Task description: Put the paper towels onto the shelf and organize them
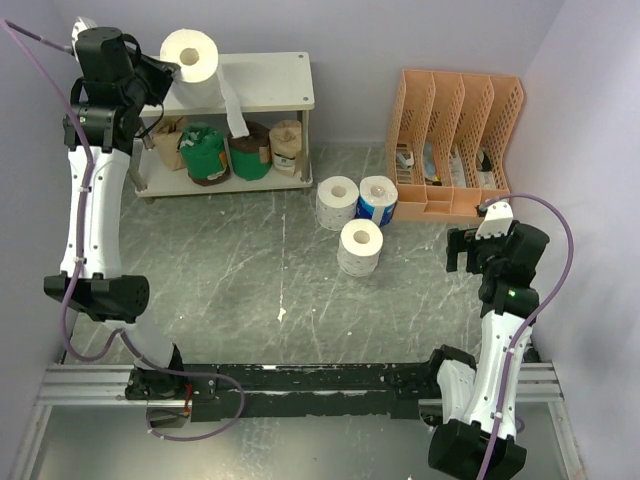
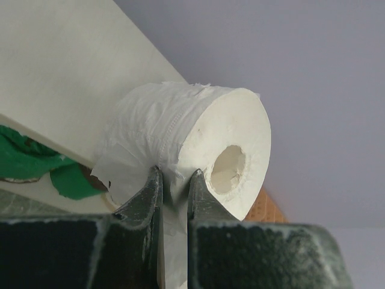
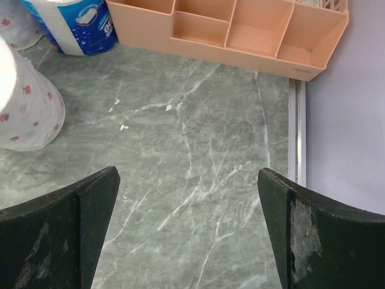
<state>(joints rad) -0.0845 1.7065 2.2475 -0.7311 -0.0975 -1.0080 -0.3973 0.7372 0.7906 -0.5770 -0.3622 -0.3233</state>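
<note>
My left gripper [image 1: 168,72] is shut on a white paper towel roll [image 1: 191,57], pinching its outer layers [image 2: 174,180], and holds it above the left end of the shelf's top board [image 1: 270,82]. A loose sheet hangs from the roll over the shelf front. On the lower board stand two green bags [image 1: 207,152] and tan bags [image 1: 286,146]. On the table lie a white roll [image 1: 337,203], a blue-printed roll [image 1: 378,200] and a flowered white roll [image 1: 360,247]. My right gripper [image 1: 462,250] is open and empty over the table, right of them.
An orange slotted file organizer [image 1: 456,140] stands at the back right, also seen in the right wrist view [image 3: 240,30]. The blue-printed roll [image 3: 78,24] and the flowered roll [image 3: 27,102] lie to the upper left in that view. The table's right edge rail [image 3: 296,132] is close.
</note>
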